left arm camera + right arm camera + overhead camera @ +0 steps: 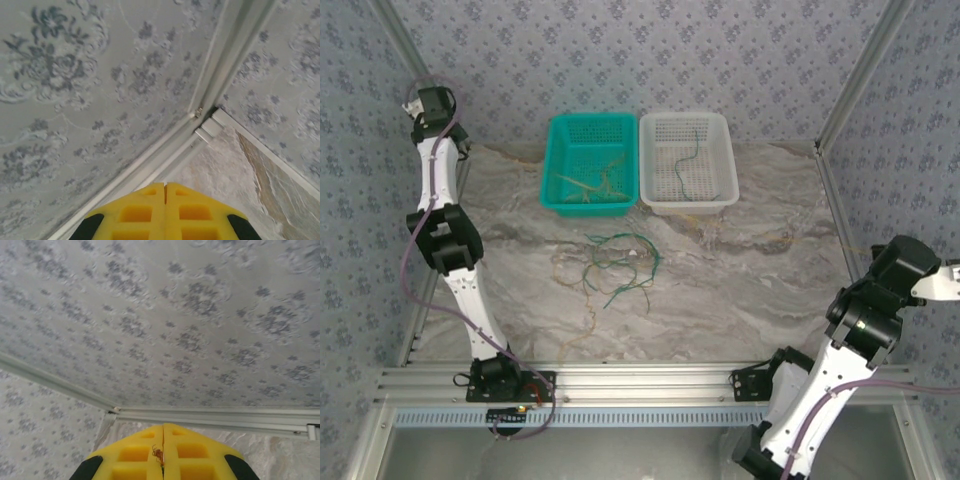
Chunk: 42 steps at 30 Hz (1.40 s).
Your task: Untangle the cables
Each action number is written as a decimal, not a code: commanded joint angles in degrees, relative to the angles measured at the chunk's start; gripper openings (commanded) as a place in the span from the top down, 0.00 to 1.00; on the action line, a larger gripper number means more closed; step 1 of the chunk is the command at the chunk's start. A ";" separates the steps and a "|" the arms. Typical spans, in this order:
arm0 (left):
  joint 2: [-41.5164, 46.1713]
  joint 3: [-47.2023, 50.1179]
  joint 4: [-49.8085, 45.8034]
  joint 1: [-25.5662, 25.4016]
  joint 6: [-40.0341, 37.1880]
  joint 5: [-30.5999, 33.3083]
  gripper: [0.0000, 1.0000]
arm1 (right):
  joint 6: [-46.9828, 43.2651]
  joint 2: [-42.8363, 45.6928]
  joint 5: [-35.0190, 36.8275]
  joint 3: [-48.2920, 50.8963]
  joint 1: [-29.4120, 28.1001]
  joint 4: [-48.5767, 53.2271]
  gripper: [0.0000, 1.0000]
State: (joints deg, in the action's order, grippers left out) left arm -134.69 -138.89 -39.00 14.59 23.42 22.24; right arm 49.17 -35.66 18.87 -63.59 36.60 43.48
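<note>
Tabletop [740,290]: tan cables [588,185] in teal basket [592,119], green cable [686,160] in white basket [684,117]; left tool [165,186], right tool [163,427] closed.

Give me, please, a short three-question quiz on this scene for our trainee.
1. True or false: the white basket holds a green cable.
2. The tangled cables lie: A) in a gripper; B) on the table; C) draped over an arm.
3. Fill in: the left gripper and the right gripper are both ___.
Key: 1 true; 2 B; 3 shut.
</note>
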 commanded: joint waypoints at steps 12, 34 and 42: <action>-10.24 -10.85 -7.49 2.84 -0.67 3.31 1.00 | 6.21 -4.80 -11.04 -1.27 10.12 0.02 1.00; 36.17 39.51 8.39 -24.47 -7.50 -0.96 1.00 | -10.09 -22.13 11.76 4.27 -44.20 1.55 1.00; 52.64 61.88 15.29 -32.36 -4.43 -1.64 1.00 | -11.91 -24.41 1.81 10.26 -35.44 2.56 0.75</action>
State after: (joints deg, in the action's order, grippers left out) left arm -85.89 -77.23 -26.44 -14.94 18.98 19.49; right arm 38.74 -59.96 22.17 -54.24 -0.36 43.48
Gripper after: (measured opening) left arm 0.042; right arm 0.204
